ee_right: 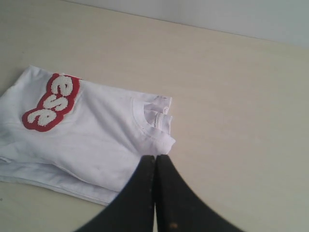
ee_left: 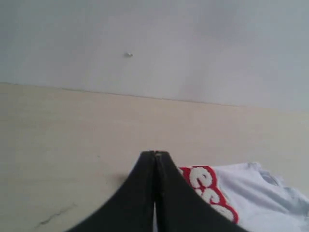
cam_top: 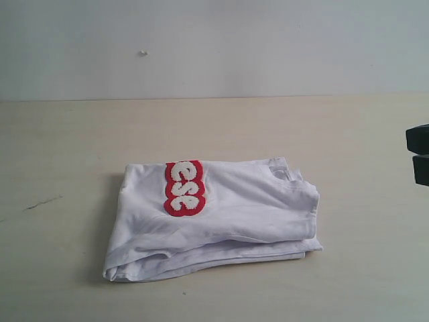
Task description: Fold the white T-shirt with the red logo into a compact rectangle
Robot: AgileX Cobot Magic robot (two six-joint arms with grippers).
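The white T-shirt [cam_top: 221,215] lies folded into a stacked rectangle in the middle of the table, collar at its right end. The red logo [cam_top: 184,188] shows on top near the left, only its last letters in sight. In the left wrist view my left gripper [ee_left: 155,153] is shut and empty, raised beside the shirt [ee_left: 270,203] and the logo [ee_left: 207,191]. My right gripper [ee_right: 155,157] is shut with nothing in it, off the collar end of the shirt [ee_right: 96,140]; the logo [ee_right: 50,102] lies at the far end. In the exterior view only a black part of the right arm [cam_top: 419,154] shows at the right edge.
The pale wooden table [cam_top: 80,134] runs back to a plain white wall [cam_top: 214,47]. A dark scuff mark [cam_top: 41,202] lies on the table left of the shirt.
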